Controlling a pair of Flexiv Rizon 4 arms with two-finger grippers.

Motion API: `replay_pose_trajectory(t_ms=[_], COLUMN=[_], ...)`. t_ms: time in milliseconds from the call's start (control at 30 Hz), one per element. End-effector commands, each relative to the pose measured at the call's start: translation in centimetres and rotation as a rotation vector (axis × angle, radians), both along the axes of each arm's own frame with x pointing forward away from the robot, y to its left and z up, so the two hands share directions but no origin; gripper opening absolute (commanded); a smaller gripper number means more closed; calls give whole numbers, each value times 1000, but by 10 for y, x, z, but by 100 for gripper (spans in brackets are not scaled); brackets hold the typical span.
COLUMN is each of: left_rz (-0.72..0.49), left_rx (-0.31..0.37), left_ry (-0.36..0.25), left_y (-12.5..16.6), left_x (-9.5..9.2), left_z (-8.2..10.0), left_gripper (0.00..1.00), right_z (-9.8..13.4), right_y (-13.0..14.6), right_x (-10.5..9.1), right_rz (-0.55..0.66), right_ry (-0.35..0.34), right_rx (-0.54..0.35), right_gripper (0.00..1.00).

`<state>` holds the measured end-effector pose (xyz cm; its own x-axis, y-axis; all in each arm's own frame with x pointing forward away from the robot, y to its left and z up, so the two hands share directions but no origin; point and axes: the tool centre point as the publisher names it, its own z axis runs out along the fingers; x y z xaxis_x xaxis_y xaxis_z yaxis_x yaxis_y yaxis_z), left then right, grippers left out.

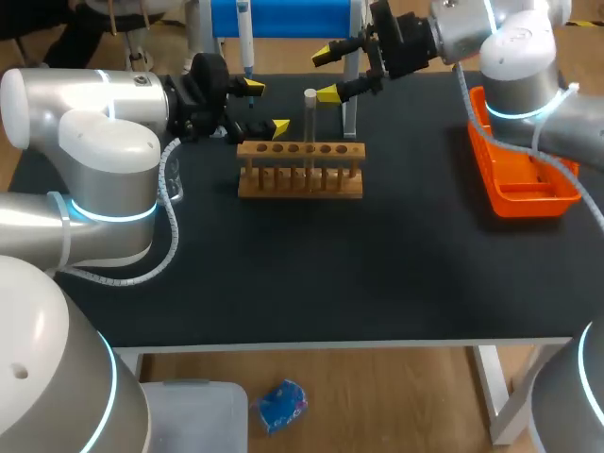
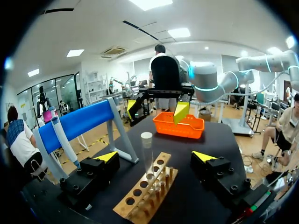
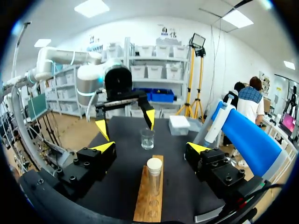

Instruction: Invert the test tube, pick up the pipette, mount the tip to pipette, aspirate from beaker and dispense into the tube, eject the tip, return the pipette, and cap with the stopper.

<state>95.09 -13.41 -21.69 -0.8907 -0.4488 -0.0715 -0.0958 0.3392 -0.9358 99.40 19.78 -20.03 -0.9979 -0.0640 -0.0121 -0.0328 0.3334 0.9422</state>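
Black tabletop [image 1: 377, 283] carries all items. At left, the left gripper [image 1: 265, 107] stands with fingers spread, empty, just beside the wooden rack [image 1: 300, 179]. The test tube [image 1: 310, 132] stands upright in a middle rack hole. Judged light, rigid, smooth and breakable: grip the exposed shaft above the rack with moderate force. The right gripper [image 1: 328, 74] hangs spread and empty behind the tube; an orange basket [image 1: 524, 189] lies far right.

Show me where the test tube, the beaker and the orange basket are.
test tube [image 1: 310, 127]: head view, middle of the glass body.
beaker [image 3: 147, 139]: right wrist view, middle of its wall.
orange basket [image 2: 168, 129]: left wrist view, its near wall.
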Motion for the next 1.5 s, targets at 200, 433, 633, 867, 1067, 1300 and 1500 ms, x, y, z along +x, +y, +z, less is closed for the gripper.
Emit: replay_pose_trajectory(t_ms=[200, 433, 633, 867, 1067, 1300, 1500], left_rz=[0, 0, 0, 0, 0, 0, 0], left_rx=[-3, -3, -3, -3, -3, -3, -3], left_ry=[-3, -3, -3, -3, -3, -3, -3], left_y=[0, 0, 0, 0, 0, 0, 0], left_x=[0, 0, 0, 0, 0, 0, 0], left_z=[-1, -1, -1, -1, -1, -1, -1], left_gripper=[100, 100, 100, 100, 100, 100, 100], right_z=[-4, -3, -3, -9, -13, -15, -21], right_y=[2, 6, 11, 15, 18, 20, 21], right_x=[1, 2, 2, 5, 4, 4, 3], right_rz=[25, 23, 21, -4, 4, 8, 9], right_ry=[18, 32, 44, 43, 47, 51, 61], right_rx=[90, 113, 144, 202, 213, 213, 210], right_gripper=[0, 0, 0, 0, 0, 0, 0])
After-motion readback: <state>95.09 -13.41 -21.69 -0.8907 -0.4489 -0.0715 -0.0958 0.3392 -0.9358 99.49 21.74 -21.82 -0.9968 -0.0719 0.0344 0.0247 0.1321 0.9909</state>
